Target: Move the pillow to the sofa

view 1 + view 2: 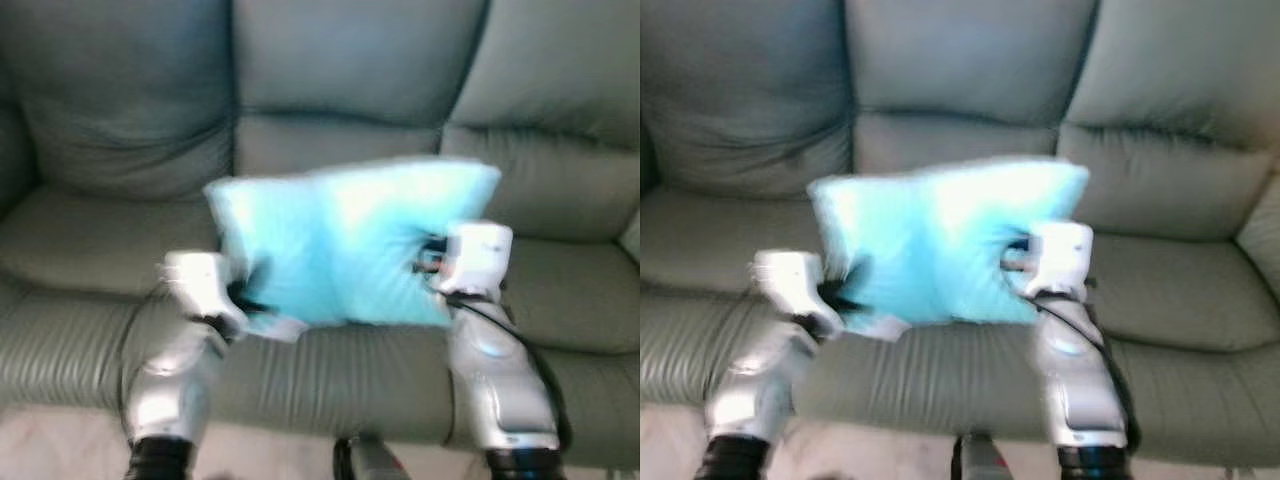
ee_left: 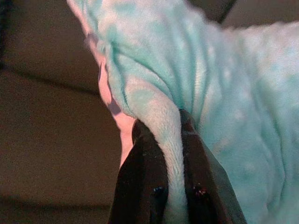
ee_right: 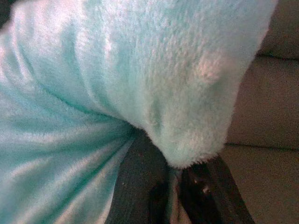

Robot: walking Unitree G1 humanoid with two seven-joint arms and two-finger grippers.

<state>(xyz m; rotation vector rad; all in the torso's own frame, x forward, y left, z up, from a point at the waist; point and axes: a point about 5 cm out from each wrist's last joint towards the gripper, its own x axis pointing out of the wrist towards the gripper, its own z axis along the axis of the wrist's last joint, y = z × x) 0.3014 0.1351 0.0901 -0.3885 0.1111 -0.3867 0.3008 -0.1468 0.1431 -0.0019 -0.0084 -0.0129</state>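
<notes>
Both hands [image 1: 250, 297] [image 1: 432, 255] pinching pillow [image 1: 340, 240] edges

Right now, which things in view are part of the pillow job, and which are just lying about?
In the job:
- light blue pillow
- left gripper, pinching its edge
- right gripper, pinching the other side
- grey-green sofa

Lying about:
- pale floor, nothing loose to be made out

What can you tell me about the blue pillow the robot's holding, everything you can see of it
The pillow is pale turquoise, soft and fuzzy like plush fleece, roughly rectangular and somewhat blurred in the head views. It hangs upright in the air in front of the grey-green sofa, over its seat cushions, not resting on them. The left gripper has its jaws pinched on a fold at one lower edge; the right gripper clamps the opposite side, bunching the fabric into creases.
</notes>
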